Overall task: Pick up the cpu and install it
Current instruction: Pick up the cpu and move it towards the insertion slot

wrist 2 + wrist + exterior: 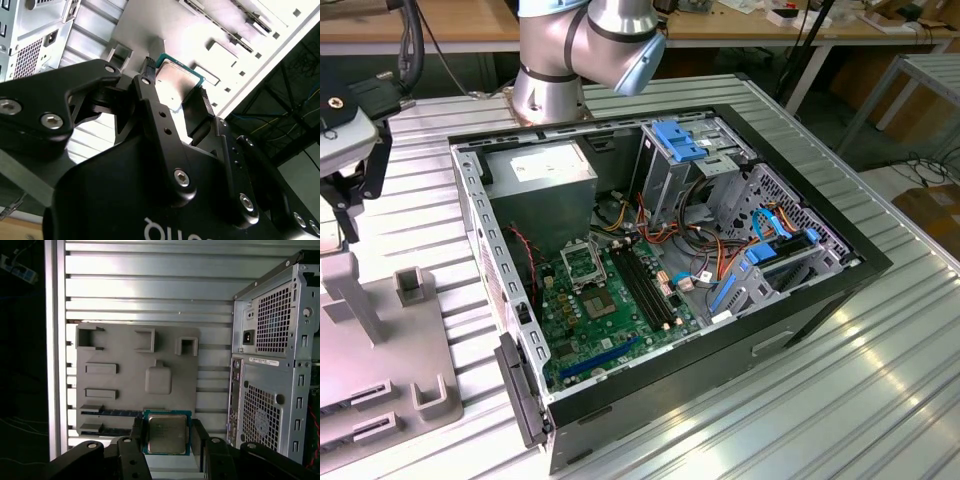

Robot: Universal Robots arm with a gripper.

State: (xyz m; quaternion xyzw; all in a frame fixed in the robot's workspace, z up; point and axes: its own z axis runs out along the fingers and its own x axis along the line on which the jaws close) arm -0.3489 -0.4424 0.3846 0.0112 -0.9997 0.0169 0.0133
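The cpu, a small square chip with a silver-grey face and a green rim, sits between my gripper's two black fingers. In the second wrist view the same cpu is pinched at two opposite edges by the gripper, which is shut on it. It hangs above the grey parts holder. In the exterior view the gripper is at the far left, over the holder and apart from the open computer case. The square metal-framed socket lies on the green motherboard inside that case.
The open computer case fills the middle of the ribbed metal table, with a power supply, a drive cage and loose cables inside. Its rear panel stands close beside the holder. The arm's base rises behind the case.
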